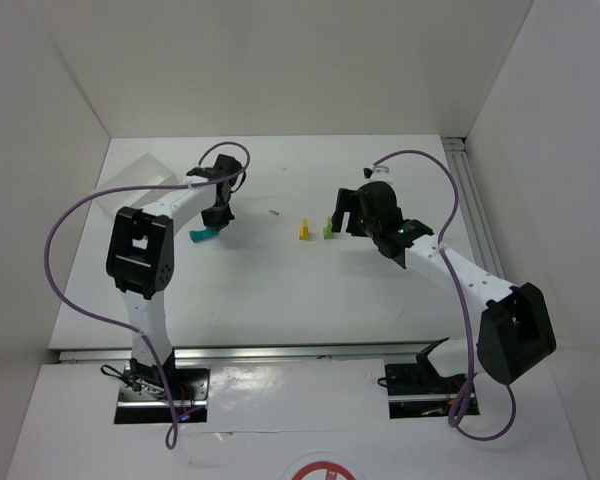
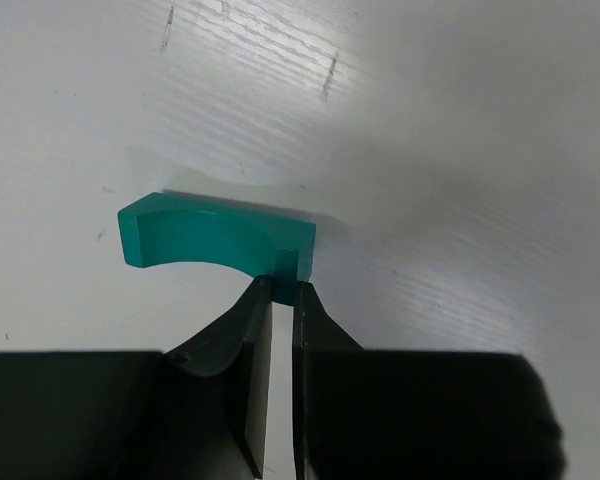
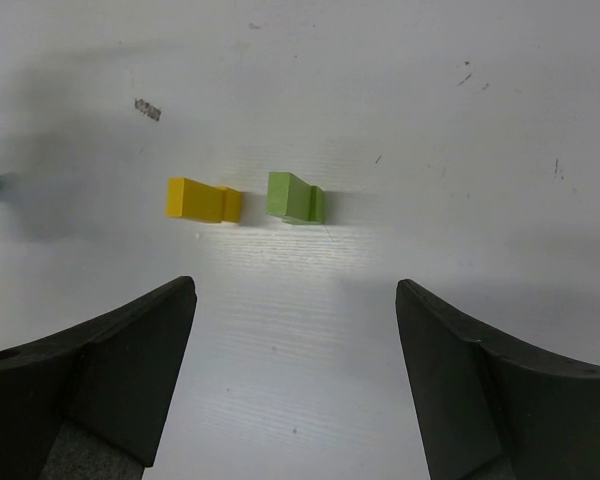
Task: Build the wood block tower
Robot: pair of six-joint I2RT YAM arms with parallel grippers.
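Left gripper [image 2: 283, 292] nearly together, tips pinching one leg of the arch [image 2: 205, 238]. Arch lies on the table [image 1: 270, 290], left of centre. Right gripper [image 3: 295, 290] spread wide, holding nothing, just short of the yellow block [image 3: 202, 199] and green block [image 3: 295, 198]. Those two sit side by side mid-table with a small gap, not touching. All three are well in from the table edges.

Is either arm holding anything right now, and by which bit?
The left tool appears to pinch the teal arch by one end leg. The right tool is open, holding nothing.
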